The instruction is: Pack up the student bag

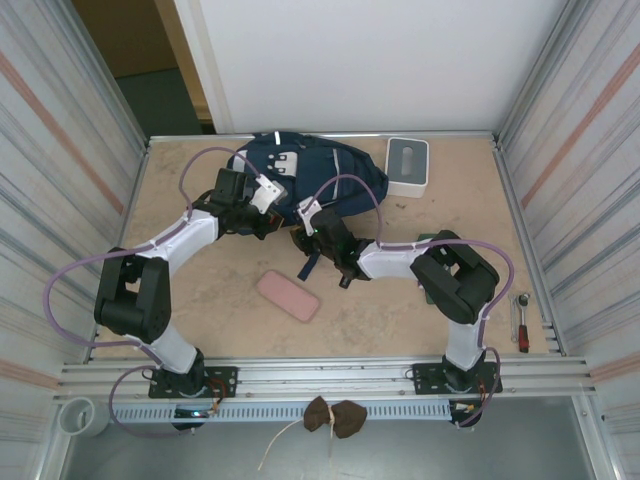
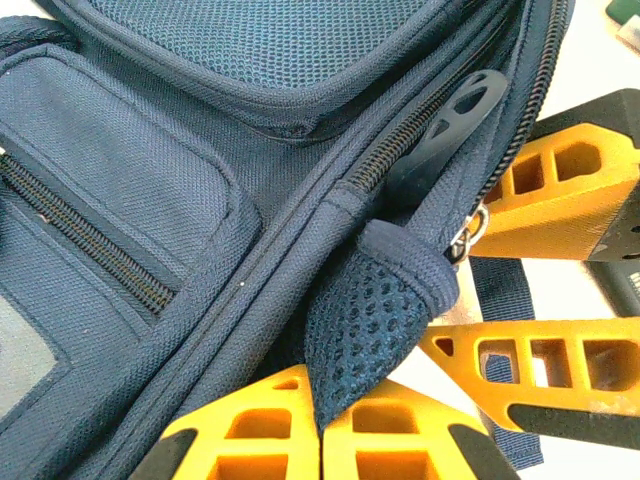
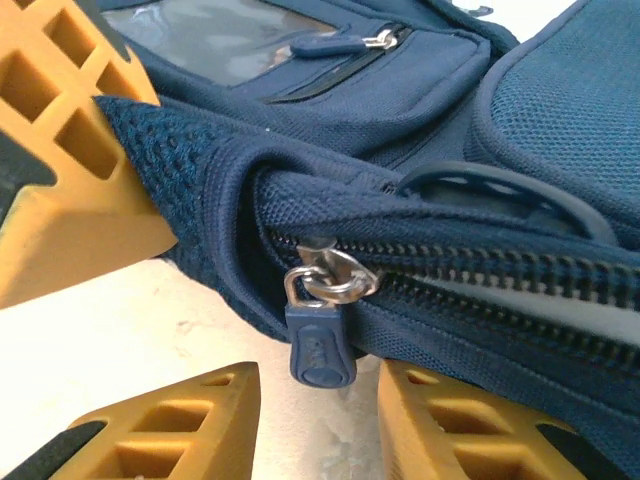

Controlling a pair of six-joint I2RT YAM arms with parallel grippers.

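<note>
The student bag (image 1: 300,165) lies at the far edge of the bench (image 1: 190,310), a white box (image 1: 408,166) just beside its right; open bench lies nearer. The left gripper (image 2: 320,425) pinches the bag's mesh tab (image 2: 365,320). The right gripper (image 3: 318,390) stands spread, the zipper pull (image 3: 322,350) hanging between its fingers. Both arms hide the bag's near edge from above

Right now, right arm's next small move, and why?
Probably back the right gripper off the zipper pull: its jaws stand open beside it, the zip on the student bag gapes over grey lining, and the left gripper pinches the mesh tab.
</note>
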